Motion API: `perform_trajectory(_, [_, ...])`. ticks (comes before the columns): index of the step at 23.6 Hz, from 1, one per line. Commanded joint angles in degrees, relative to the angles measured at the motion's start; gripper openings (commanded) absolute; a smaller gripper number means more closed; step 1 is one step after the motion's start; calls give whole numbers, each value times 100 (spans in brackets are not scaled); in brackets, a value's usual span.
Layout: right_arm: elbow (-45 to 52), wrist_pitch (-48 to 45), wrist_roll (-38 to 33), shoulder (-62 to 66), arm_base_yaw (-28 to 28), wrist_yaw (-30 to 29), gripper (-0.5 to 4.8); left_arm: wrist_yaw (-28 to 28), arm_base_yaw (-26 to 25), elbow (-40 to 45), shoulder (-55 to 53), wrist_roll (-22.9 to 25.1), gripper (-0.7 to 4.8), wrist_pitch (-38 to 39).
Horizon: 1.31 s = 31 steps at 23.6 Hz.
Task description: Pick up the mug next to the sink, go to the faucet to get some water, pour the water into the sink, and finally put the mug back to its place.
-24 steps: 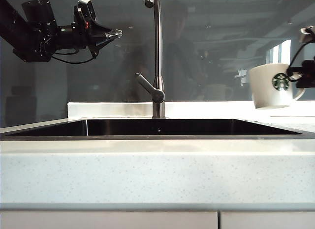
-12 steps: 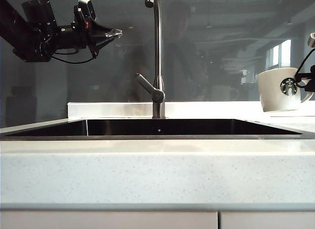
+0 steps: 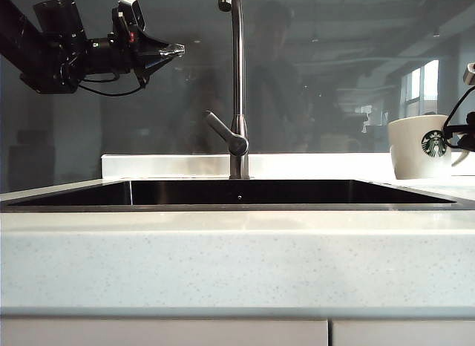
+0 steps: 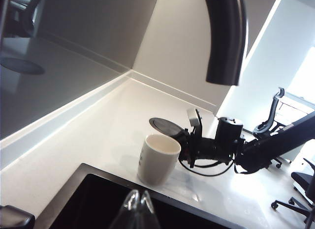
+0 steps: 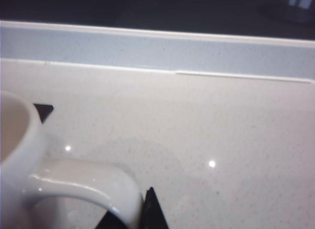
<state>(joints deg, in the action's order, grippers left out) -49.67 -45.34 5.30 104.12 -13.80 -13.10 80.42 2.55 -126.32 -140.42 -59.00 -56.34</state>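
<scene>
Your right hand (image 4: 189, 146) grips the handle of the mug (image 3: 420, 147), upright just above the desk (image 3: 237, 264) beside the sink (image 3: 237, 205). Left hand (image 3: 175, 50): closed, empty, aloft. Releasing carelessly could tip the mug.

Pale speckled desk (image 3: 223, 264), sink (image 3: 237, 191) set into it, faucet (image 3: 237, 86) rising at the sink's back edge. Mug (image 3: 419, 147) upright near the right edge, beside the sink.

I see open air over the sink (image 3: 237, 205) either side of the tap (image 3: 237, 86). My left gripper (image 3: 177, 50), pinched together, hangs high; my right gripper (image 3: 462, 131) crowds the mug (image 3: 415, 147).
</scene>
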Motion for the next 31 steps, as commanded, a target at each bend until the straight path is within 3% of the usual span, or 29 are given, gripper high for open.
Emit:
perform_trajectory(1, [-15,-328,-258,57,17,-109,-1,-90,13,-28,46,-17,-4,-52])
perform_trajectory(20, [162,-549,-249,74,7,-98,2,-70,39,-28,46,-20,-4,-55])
perform_trajectory(23, [162,-546,-249,74,7,-101,92,-72,44,-28,46,-17,-4,-55])
perform_trajectory(31, [164,-483,-249,63,-66,-98,99,-70,44,-28,46,-22,-4,-52])
